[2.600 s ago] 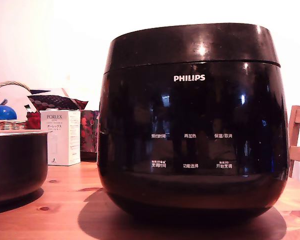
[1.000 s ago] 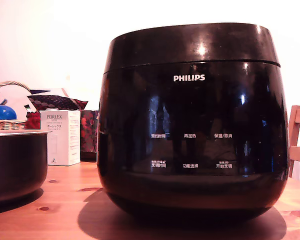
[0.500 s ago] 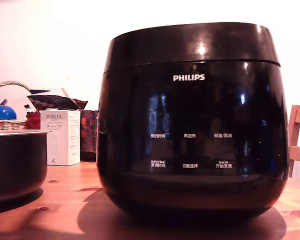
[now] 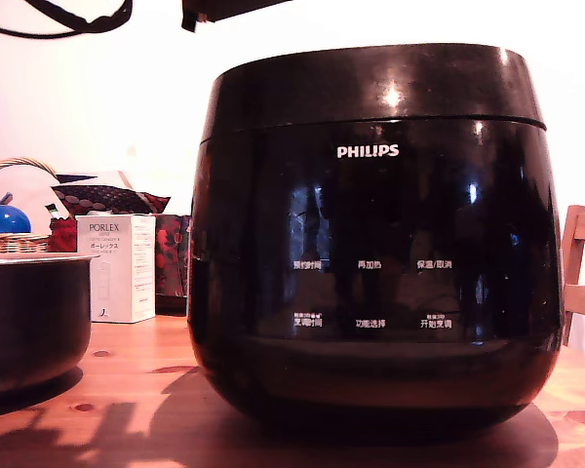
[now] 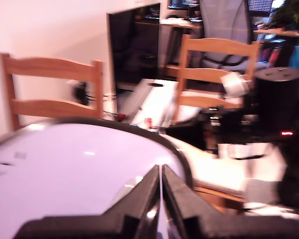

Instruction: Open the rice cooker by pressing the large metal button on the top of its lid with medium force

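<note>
Filling most of the exterior view, centre to right of the frame: the rice cooker (image 4: 375, 239), glossy black, white PHILIPS logo and white Chinese labels on its front, standing on a wooden table (image 4: 136, 390). Capping it, in the upper half of the frame: the lid (image 4: 370, 86), closed down on the body along a thin seam. At the lower left edge of the frame, near the cooker but apart from it: a dark pot (image 4: 29, 317) with a pale rim. Further back, left of centre: a white PORLEX box (image 4: 117, 268), upright on the table, beside patterned red and dark cloth. Behind the pot, at the left edge: a wicker basket (image 4: 15, 239) holding a blue ball (image 4: 2, 220). At the far right edge: part of a wooden chair (image 4: 583, 273). Along the top left of the frame: a dark cable and a dark piece of the arm, blurred. In the wrist view, low centre of the frame: the gripper (image 5: 160, 186), fingers pressed together to a thin slit, nothing between them, poised over the washed-out pale top of the lid (image 5: 79, 164). Touching or just above, not clear. Beyond, blurred: two wooden chairs, a dark screen, an office chair.
</note>
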### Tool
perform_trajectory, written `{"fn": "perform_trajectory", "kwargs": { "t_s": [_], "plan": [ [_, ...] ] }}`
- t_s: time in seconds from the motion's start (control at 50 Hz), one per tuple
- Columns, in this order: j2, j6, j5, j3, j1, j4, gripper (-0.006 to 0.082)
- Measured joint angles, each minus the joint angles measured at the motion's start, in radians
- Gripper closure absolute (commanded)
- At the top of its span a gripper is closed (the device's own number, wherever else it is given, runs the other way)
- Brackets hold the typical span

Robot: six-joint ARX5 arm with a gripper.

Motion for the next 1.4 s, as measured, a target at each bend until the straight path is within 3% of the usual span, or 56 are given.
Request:
{"fn": "perform_trajectory", "kwargs": {
  "t_s": [0.48, 0.78, 1.4],
  "plan": [
    [0.082, 0.073, -0.067, 0.051, -0.061, -0.005, 0.0791],
    [0.12, 0.171, -0.172, 0.115, -0.065, -0.166, 0.0791],
    [0.109, 0.225, -0.176, 0.164, -0.097, -0.353, 0.0791]
  ]
}}
